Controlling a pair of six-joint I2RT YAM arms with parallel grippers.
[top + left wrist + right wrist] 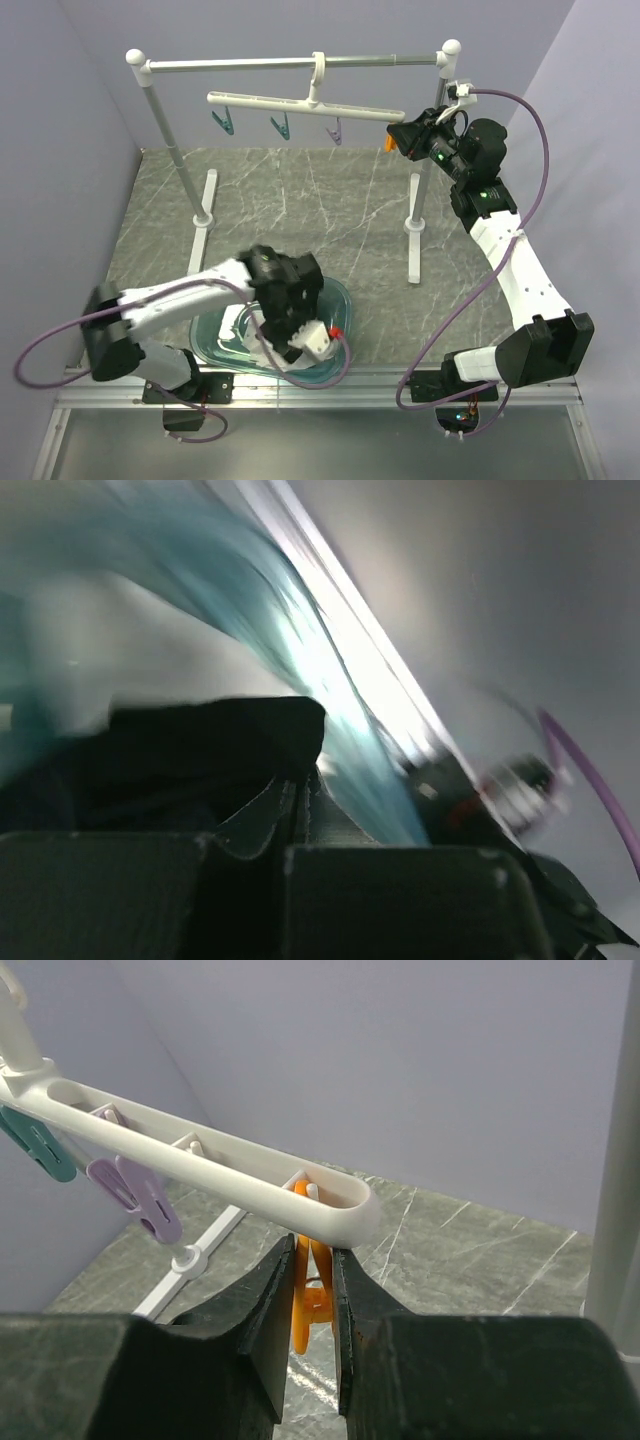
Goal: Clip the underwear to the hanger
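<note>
The left gripper (300, 795) has its jaws pressed together, and the black underwear (200, 750) is caught at their tips, the cloth bunching out to one side of the fingers. This wrist view is smeared, so how much of the fabric is pinched cannot be made out. Behind the cloth rises the translucent teal wall of a basin (250, 610). From above, the left arm (200, 285) is folded over that teal basin (343, 300), which sits at the near edge of the grey marbled table (300, 200); the wrist hides the garment there. The right gripper (315, 1260) is clamped on the orange peg (308, 1310), one dark finger (255, 1310) on each side of it, just beneath the rounded end of the white hanger (200, 1155). Along the bar, the purple peg (140, 1195) hangs next, then a teal peg (40, 1145). In the overhead view the right gripper (402, 135) reaches the hanger's right end, at the orange peg (389, 143). The hanger (300, 105) is hooked on the top rail of the white rack (300, 62), well apart from the basin.
</note>
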